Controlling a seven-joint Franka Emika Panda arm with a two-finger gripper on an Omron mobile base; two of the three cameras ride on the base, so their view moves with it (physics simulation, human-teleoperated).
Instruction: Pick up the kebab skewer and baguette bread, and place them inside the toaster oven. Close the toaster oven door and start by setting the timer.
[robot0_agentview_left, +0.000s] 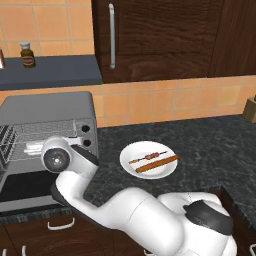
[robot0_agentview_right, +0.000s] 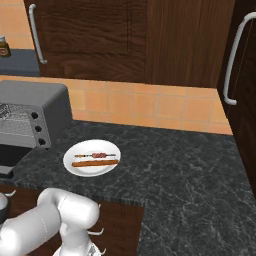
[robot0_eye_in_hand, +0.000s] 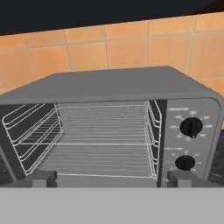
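Observation:
The toaster oven (robot0_eye_in_hand: 109, 87) stands at the left of the counter with its wire racks (robot0_eye_in_hand: 100, 131) bare. Its dark glass door (robot0_agentview_left: 20, 192) hangs open, folded down at the front. My gripper (robot0_eye_in_hand: 112, 179) is open and holds nothing; it faces straight into the oven cavity from close range, one fingertip (robot0_eye_in_hand: 43, 178) low at each side. To the right of the oven, a white plate (robot0_agentview_left: 131, 152) carries the kebab skewer (robot0_agentview_left: 148, 156) and, in front of it, the baguette bread (robot0_agentview_left: 157, 164). In the right base view the skewer (robot0_agentview_right: 95, 155) and baguette (robot0_agentview_right: 95, 163) lie side by side.
Black knobs (robot0_eye_in_hand: 191, 127) sit on the oven's right panel. The dark stone counter (robot0_agentview_left: 210, 145) runs right of the plate. A jar (robot0_agentview_left: 27, 54) stands on a shelf above the oven. Wooden cabinets with a long handle (robot0_agentview_left: 112, 35) hang behind, and a box (robot0_agentview_left: 250, 110) sits at the far right.

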